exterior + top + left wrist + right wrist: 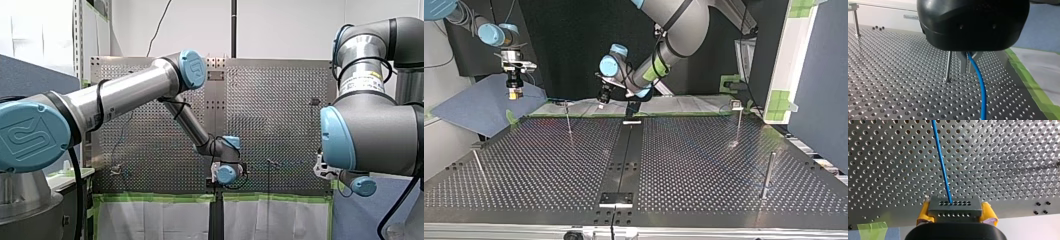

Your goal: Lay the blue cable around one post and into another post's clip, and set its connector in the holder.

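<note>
The perforated metal bench (pixel 704 165) is split down its middle by a black strip (pixel 624 155) that carries a small metal bracket (pixel 615 198) at the top view's near edge. Green tape (pixel 160 198) lines the bench edge at the bottom of the front view, and a blue mat (pixel 479 107) lies beyond the bench corner at the top view's left. A white wall closes the room in the front view; the top view faces a dark backdrop. Thin posts stand well apart: one with a clip on top (pixel 737 120), a plain one (pixel 768 172), and a post (pixel 948 65) just beside my left gripper (pixel 969 63), whose metal fingers are pressed together on the blue cable (pixel 980 85). The cable drops from there towards the bench. My right gripper (pixel 955 213), off the bench over the mat, pinches the grey connector (pixel 954 206) between its yellow pads (pixel 923 213), and the cable runs away from the connector across the bench. A small label (pixel 910 17) on the white surface past the bench cannot be read.
</note>
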